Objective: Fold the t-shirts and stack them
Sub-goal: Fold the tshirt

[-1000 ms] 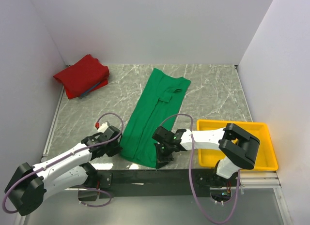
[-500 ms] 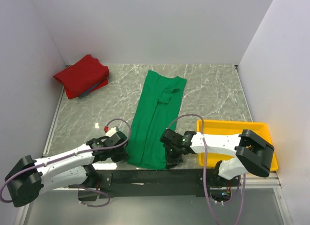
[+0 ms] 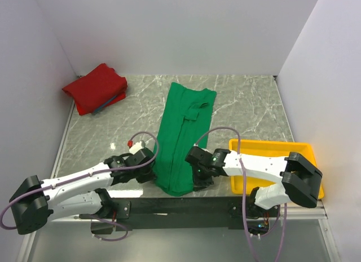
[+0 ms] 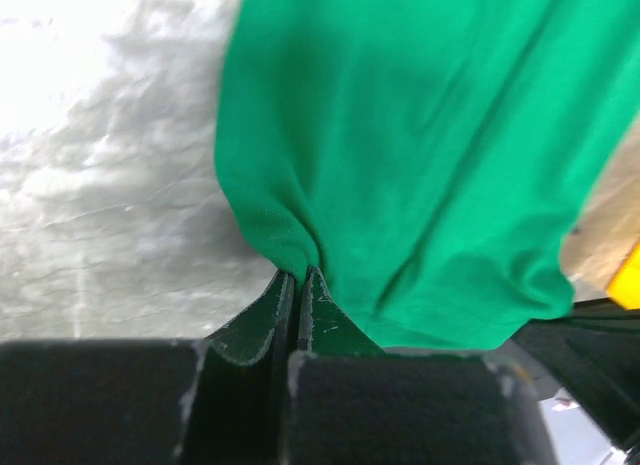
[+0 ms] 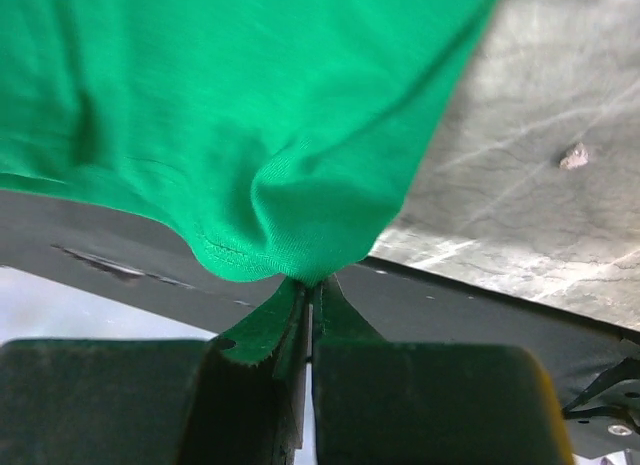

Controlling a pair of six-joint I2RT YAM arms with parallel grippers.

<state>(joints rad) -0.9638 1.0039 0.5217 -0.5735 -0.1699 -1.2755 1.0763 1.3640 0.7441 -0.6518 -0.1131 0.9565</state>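
**Hem corners drawn in, shirt pulled straight**

Both claws have slid toward the yellow tray over the last second. With them the green shirt [image 3: 183, 132] has narrowed at its near end and swung its far end a little further from the yellow tray [image 3: 271, 142]. It now lies as a long strip on the table [image 3: 248, 104], just left of the tray, neck end far and hem near.

The left claw [image 3: 153, 173] is clamped on the hem corner away from the tray, and its wrist camera shows cloth bunched right into the closed tips. The right claw [image 3: 197, 177] has the tray-side corner pinched tight the same way, with fabric puckering out of the grip.

Holding both corners like this looks like the set-up for carrying the hem over toward the neck, so the strip gets halved.

Both arms reach low and nearly flat across the near edge, forearms angled inward and wrists dipped to table height.

The red shirt [image 3: 96, 87] sits already bundled in the far corner, well away from the tray.
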